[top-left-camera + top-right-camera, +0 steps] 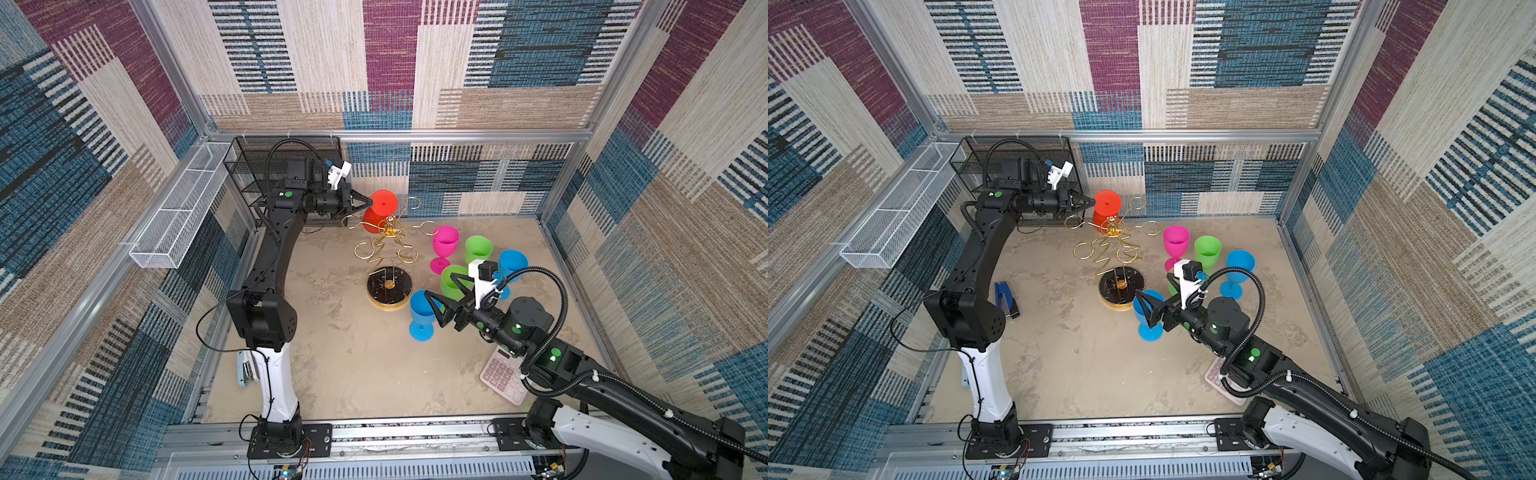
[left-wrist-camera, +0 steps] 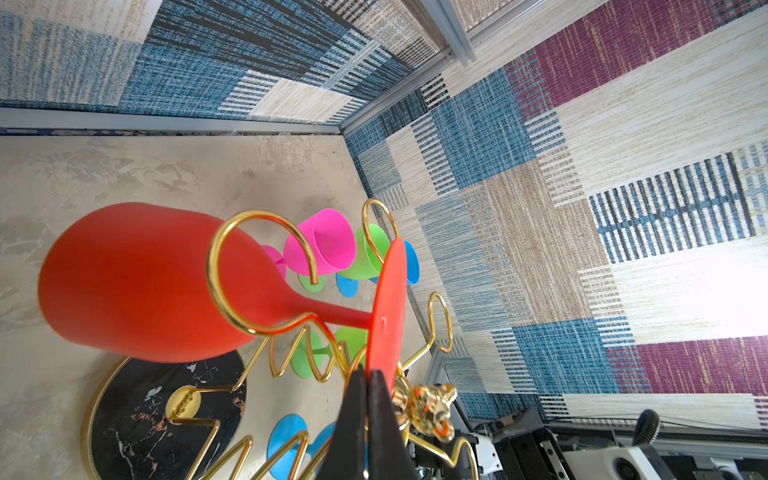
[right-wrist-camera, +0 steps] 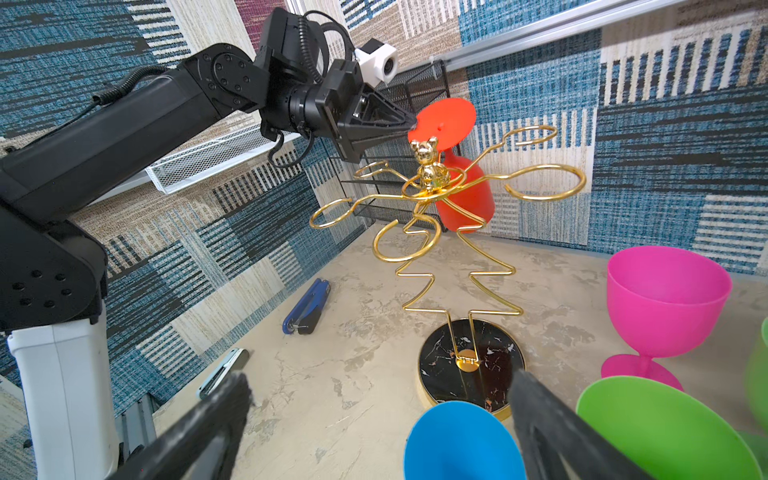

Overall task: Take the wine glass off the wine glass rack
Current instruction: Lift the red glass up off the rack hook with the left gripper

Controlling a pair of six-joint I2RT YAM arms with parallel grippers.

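Tan table [image 1: 353,365], front part open | left gripper [image 1: 371,202] pinches wine glass [image 1: 386,203] foot on wine glass rack [image 1: 399,286]; right gripper [image 1: 439,285] spread wide

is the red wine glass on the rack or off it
On it: the red wine glass hangs inverted in the rack's gold loop, foot up, bowl down. Left end effector is shut on its foot.

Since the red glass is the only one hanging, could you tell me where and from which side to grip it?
Grip the red glass by its flat foot rim, coming from the left arm's side, outside the rack. It hangs bowl-down in a wire loop, so the foot stands clear on top; the bowl looks too wide. The left gripper is shut there.
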